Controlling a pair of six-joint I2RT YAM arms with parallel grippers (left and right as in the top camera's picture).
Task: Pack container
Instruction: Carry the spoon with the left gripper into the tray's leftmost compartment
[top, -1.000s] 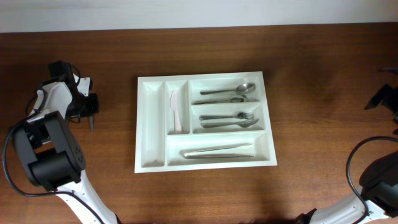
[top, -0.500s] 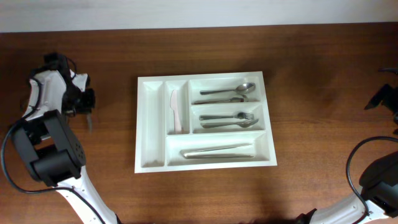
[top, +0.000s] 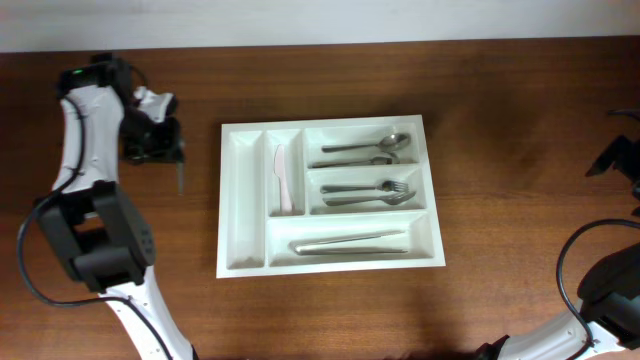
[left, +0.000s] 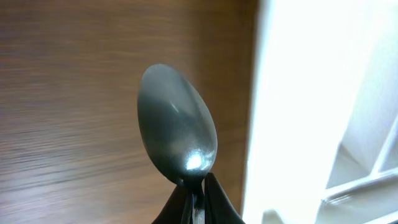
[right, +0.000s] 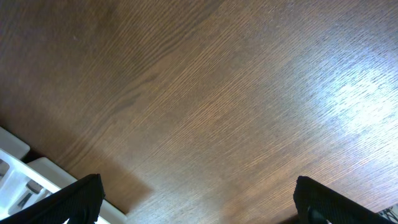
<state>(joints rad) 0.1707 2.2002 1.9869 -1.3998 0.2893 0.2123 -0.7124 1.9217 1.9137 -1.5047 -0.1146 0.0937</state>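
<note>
The container (top: 243, 210) is a large white cutlery tray in the middle of the table. It holds a white plastic knife (top: 283, 180), spoons (top: 365, 150), forks (top: 370, 192) and metal knives (top: 350, 243); its leftmost narrow compartment is bare. My left gripper (top: 174, 154) hovers just left of the tray, shut on the neck of a metal spoon (top: 181, 178). In the left wrist view the spoon's bowl (left: 177, 140) sticks out past the gripper (left: 198, 200), with the container's bright wall (left: 311, 93) to the right. My right gripper (right: 208, 205) stands open over bare wood.
The right arm (top: 612, 157) sits at the far right edge of the table, well away from the tray. A corner of the tray (right: 18, 171) shows at the lower left of the right wrist view. Brown wood surrounds the tray on all sides.
My left arm has swung right and toward the tray's left edge, carrying the spoon with it. The right arm and the tray's contents have not moved.
</note>
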